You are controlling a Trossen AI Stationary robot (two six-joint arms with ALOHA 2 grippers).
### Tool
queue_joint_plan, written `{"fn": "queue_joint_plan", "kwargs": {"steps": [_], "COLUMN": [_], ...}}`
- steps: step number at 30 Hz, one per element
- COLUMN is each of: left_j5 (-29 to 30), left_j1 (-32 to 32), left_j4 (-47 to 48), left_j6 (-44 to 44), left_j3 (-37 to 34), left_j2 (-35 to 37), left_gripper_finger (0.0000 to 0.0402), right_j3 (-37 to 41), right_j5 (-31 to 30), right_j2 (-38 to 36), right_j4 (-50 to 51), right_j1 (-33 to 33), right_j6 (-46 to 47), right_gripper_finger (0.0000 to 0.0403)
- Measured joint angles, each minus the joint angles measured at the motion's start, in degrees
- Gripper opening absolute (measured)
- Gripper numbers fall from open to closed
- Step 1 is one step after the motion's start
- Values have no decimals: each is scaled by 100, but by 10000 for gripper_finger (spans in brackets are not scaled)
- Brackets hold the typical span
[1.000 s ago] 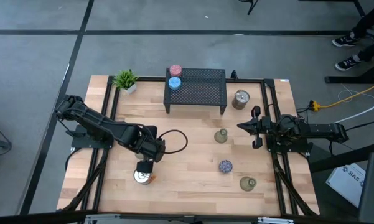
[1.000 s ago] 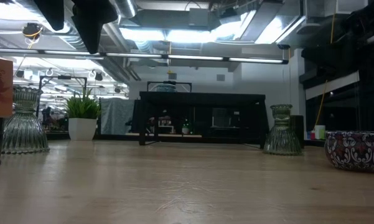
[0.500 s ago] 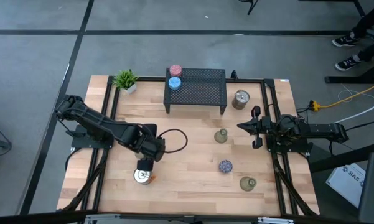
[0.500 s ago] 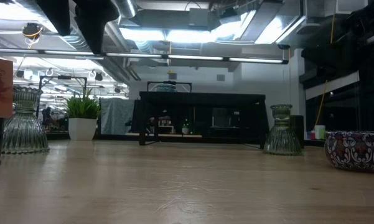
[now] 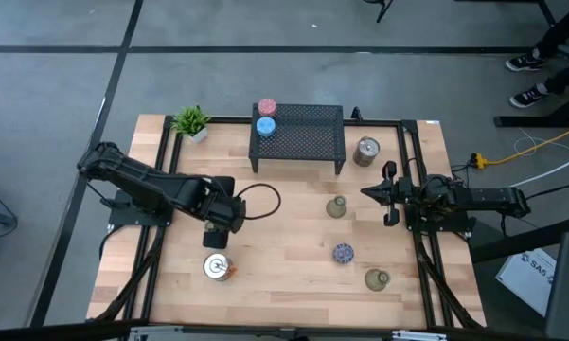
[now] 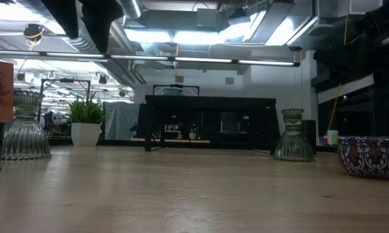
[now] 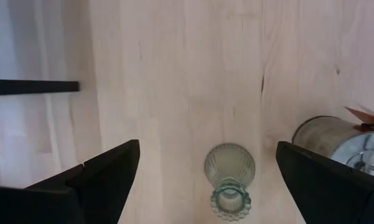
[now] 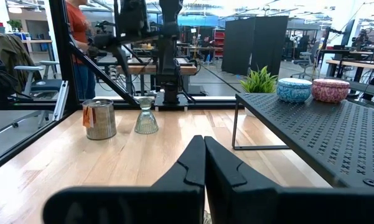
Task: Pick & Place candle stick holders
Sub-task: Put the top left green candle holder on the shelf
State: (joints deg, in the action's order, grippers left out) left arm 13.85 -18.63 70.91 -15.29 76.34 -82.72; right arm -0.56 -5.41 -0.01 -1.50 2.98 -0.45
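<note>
We had the left gripper (image 5: 215,237) wide open above the ribbed glass holder (image 7: 229,177), which stood at the table's (image 5: 284,237) 8 o'clock beside a silver holder (image 5: 217,269), right gripper (image 5: 366,192) shut at 3; glass looked rigid, slick, breakable, so we'd have pinched its narrow neck.
</note>
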Motion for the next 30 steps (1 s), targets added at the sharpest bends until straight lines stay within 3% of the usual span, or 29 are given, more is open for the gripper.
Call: {"fn": "queue_joint_plan", "kwargs": {"steps": [10,30], "left_j5": [544,450], "left_j1": [20,1226], "left_j4": [2,5], "left_j6": [7,455], "left_j3": [0,0], "left_j2": [342,704], "left_gripper_finger": [375,375], "right_j3": [1,2], "right_j5": [0,0], "right_j2": [0,0], "right_j4": [2,0], "right_j1": [0,1], "right_j6": [2,0], "right_gripper_finger": [0,0]}}
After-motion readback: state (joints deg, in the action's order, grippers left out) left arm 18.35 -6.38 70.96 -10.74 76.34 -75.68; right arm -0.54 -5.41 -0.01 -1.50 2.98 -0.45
